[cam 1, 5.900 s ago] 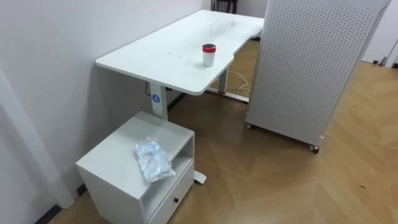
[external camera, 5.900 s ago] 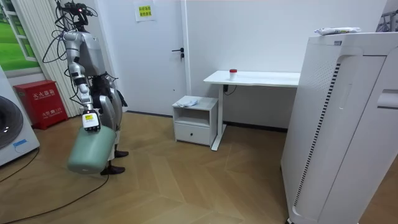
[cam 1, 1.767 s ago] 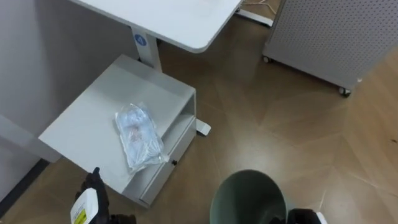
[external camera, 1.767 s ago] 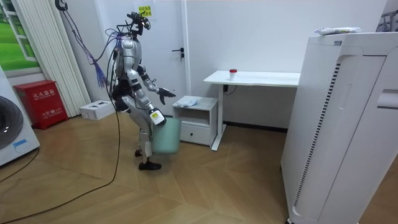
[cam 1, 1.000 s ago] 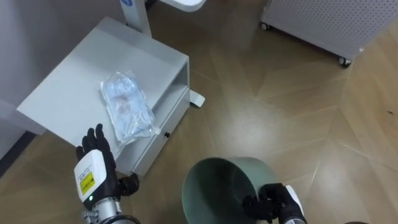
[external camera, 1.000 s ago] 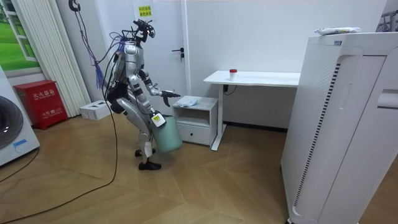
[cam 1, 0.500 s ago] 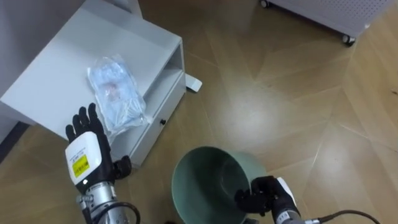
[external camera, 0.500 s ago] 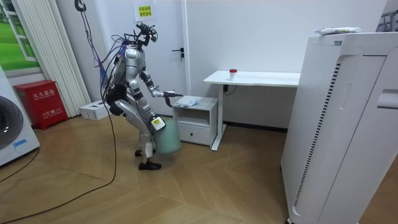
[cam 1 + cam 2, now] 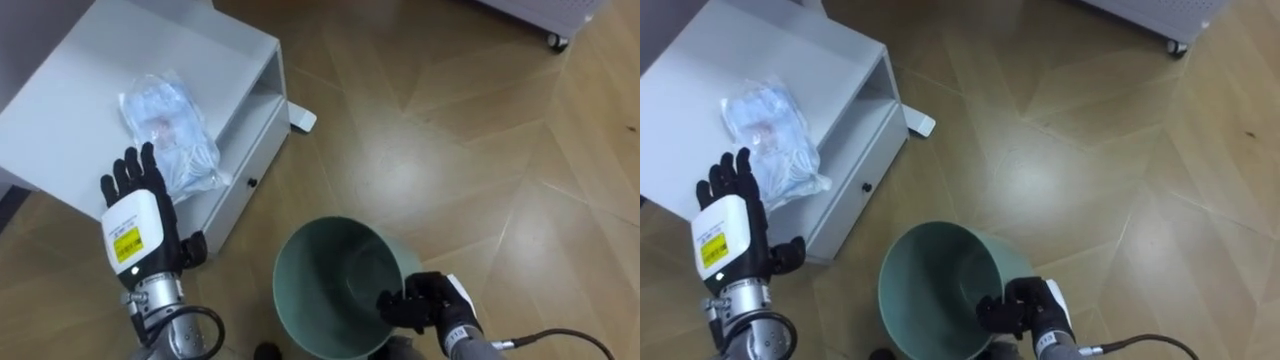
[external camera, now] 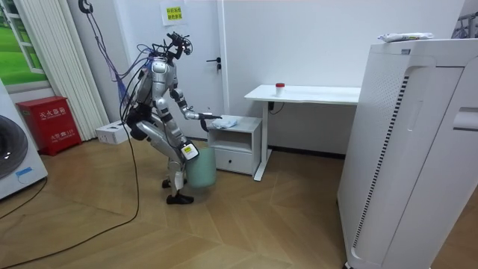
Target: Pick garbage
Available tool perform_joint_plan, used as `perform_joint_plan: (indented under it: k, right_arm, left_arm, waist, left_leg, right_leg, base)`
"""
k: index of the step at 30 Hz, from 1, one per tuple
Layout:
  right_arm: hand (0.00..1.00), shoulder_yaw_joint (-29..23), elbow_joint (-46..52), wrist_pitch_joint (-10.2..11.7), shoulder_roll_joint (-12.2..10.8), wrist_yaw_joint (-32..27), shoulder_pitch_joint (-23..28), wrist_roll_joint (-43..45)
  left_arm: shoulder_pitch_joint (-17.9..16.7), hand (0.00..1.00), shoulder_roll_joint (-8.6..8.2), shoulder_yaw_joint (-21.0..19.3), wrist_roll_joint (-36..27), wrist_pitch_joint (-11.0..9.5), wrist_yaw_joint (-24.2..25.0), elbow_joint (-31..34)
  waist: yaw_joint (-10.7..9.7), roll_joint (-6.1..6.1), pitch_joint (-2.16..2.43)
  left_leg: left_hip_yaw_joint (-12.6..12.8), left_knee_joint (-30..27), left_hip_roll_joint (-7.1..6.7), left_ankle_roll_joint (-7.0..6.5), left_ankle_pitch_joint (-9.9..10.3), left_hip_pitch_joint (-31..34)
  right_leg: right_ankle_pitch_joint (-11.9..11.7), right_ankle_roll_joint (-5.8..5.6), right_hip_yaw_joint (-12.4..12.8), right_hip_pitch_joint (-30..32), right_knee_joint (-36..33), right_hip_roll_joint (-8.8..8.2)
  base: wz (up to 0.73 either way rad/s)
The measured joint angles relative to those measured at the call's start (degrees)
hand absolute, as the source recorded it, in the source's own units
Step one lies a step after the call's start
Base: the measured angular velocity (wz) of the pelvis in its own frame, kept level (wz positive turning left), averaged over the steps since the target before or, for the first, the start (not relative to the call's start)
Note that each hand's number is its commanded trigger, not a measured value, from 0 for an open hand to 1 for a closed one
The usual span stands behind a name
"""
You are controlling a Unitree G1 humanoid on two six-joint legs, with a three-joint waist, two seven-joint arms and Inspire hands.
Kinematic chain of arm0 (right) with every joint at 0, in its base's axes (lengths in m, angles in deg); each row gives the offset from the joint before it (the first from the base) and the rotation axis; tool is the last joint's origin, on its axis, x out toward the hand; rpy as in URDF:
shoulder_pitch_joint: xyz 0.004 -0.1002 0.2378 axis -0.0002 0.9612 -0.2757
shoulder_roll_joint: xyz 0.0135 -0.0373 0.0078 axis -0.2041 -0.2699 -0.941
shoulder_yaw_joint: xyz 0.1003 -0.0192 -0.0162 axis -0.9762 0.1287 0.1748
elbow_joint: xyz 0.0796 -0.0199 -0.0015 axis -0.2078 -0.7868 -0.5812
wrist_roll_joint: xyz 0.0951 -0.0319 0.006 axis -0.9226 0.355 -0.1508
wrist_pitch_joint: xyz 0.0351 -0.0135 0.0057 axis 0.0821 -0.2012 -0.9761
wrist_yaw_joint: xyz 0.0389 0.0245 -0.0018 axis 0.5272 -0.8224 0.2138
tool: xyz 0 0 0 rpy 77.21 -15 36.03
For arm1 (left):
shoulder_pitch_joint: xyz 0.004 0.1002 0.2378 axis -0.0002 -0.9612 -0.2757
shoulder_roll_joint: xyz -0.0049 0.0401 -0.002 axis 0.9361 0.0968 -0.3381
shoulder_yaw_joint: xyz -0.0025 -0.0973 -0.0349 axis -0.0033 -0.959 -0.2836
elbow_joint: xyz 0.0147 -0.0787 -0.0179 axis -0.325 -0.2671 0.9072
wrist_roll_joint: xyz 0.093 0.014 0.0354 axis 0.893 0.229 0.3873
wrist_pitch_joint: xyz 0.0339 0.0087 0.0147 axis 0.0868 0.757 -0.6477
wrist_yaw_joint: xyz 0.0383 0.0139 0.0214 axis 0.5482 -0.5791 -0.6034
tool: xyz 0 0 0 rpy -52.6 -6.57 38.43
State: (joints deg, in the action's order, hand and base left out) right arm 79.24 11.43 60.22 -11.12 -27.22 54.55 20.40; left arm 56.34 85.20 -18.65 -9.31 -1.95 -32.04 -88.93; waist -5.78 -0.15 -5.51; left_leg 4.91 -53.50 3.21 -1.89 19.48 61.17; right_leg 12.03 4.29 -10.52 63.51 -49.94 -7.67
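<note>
One clear plastic bag (image 9: 165,130) lies on the white cabinet (image 9: 70,90). The left robot hand (image 9: 140,225), fingers spread straight and holding nothing, hovers at the bag's 6 o'clock. The right robot hand (image 9: 425,303) is curled round the rim of the green bin (image 9: 320,265) at its 4 o'clock.

The left hand (image 9: 138,232) has black fingers and a white back plate that bears a yellow label with dark print. Below it sits a ribbed, silver-grey metal wrist. The right hand (image 9: 424,300) is black too, with a white plate at its back and a thin dark cable running off the wrist. In the room view the trunk and limbs are silver-grey, the head is dark and the feet are black. Dark and purplish ropes and cables bunch behind the shoulders.
</note>
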Motion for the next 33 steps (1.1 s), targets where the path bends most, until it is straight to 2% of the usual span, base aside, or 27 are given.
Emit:
perform_joint_plan:
  k: [5, 12, 14, 20, 27, 29, 33]
  right_arm:
    - [1.0, -0.05, 0.16, 0.08, 0.1, 1.09, -0.7, -0.29]
    - [1.0, 0.09, 0.03, -0.18, 0.15, 1.69, -0.76, -0.44]
    - [1.0, 0.39, 0.12, -0.42, 0.15, 1.62, -0.9, -1.03]
    - [1.0, 0.98, -0.06, -0.58, 0.15, 1.63, -1.39, -1.36]
    - [1.0, 0.94, -0.14, -0.62, 0.15, 1.8, -1.74, -2.15]
    - [1.0, 0.92, -0.17, -0.66, 0.16, 2.13, -1.8, -2.22]
    - [1.0, 0.76, -0.69, -0.81, 0.17, 2.27, -2.19, -2.23]
  left_arm:
    - [0.8, 0.0, 0.28, 0.05, 1.33, 0.02, 0.03, 0.0]
    - [0.84, 0.0, 1.1, 1.56, 1.11, 0.02, 0.31, -0.28]
    - [1.04, 0.0, 1.67, 3.11, 0.82, 0.07, 1.09, -0.29]
    - [1.25, 0.0, 1.68, 5.23, 0.83, 0.3, 3.24, -1.17]
    - [2.0, 0.0, 1.89, 5.52, 0.87, 0.34, 6.74, -1.5]
    - [2.11, 0.0, 2.59, 6.22, 0.98, 0.38, 7.94, -1.52]
    - [2.21, 0.0, 2.84, 6.49, 1.04, 0.83, 8.99, -1.49]
  waist:
    - [-0.24, 0.03, -0.05]
    - [-0.21, 0.17, -0.15]
    - [-0.24, 0.18, -0.15]
    - [-0.22, 0.2, -0.17]
    - [-0.24, 0.18, -0.19]
    - [-0.25, 0.18, -0.19]
    - [-0.27, 0.17, -0.19]
  left_leg:
    - [-0.54, -3.57, 0.28, -0.12, 1.39, 2.42]
    - [-0.63, -4.17, 0.26, -0.2, 1.6, 2.78]
    - [-0.63, -4.23, 0.19, -0.21, 1.6, 3.21]
    - [-0.58, -4.58, -0.02, -0.23, 1.9, 3.65]
    - [-0.63, -5.34, 0.11, -0.2, 2.26, 4.34]
    - [-0.62, -5.35, 0.11, -0.19, 2.27, 4.33]
    - [-0.52, -5.35, 0.09, -0.19, 2.27, 4.31]
  right_leg:
    - [0.94, 0.14, -0.29, 1.96, -2.83, -0.08]
    - [1.0, 0.1, -0.46, 2.18, -3.15, -0.12]
    - [1.01, 0.1, -0.42, 2.67, -3.29, -0.15]
    - [1.59, 0.07, -0.2, 3.33, -4.14, -0.24]
    - [1.95, 0.19, -0.26, 3.98, -4.86, -0.22]
    - [1.95, 0.19, -0.25, 3.99, -4.87, -0.2]
    - [1.94, 0.18, -0.13, 4.04, -4.87, -0.21]
  base:
    - [-0.02]
    - [0.0]
    - [0.0]
    - [0.0]
    - [0.0]
    - [0.0]
    - [0.0]
